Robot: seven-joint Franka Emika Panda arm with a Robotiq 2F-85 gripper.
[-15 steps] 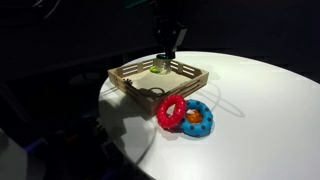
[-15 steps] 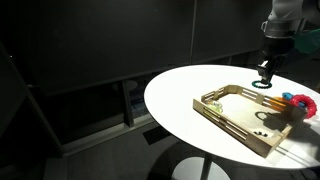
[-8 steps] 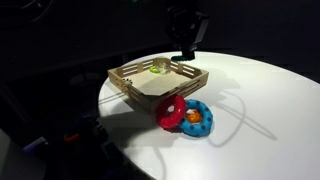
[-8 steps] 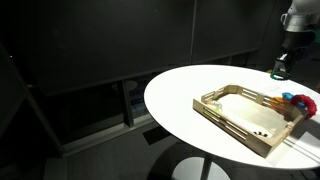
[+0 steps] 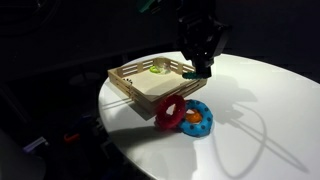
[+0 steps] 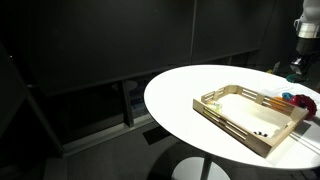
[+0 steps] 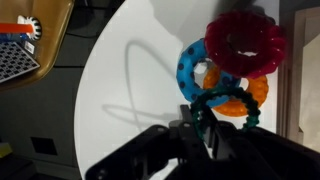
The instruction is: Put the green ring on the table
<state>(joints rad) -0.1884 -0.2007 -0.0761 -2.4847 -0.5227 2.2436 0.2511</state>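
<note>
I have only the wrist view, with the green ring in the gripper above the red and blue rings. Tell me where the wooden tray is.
Observer: The wooden tray sits right beside the red ring. In an exterior view the gripper appears by the tray corner nearest the rings.
Operator: Give me the gripper's height.
Observer: It hangs well above the table. The green ring is in the air and touches nothing below.
Operator: Report what's in the tray.
Observer: A small yellow-green piece lies inside, near the tray's far wall.
</note>
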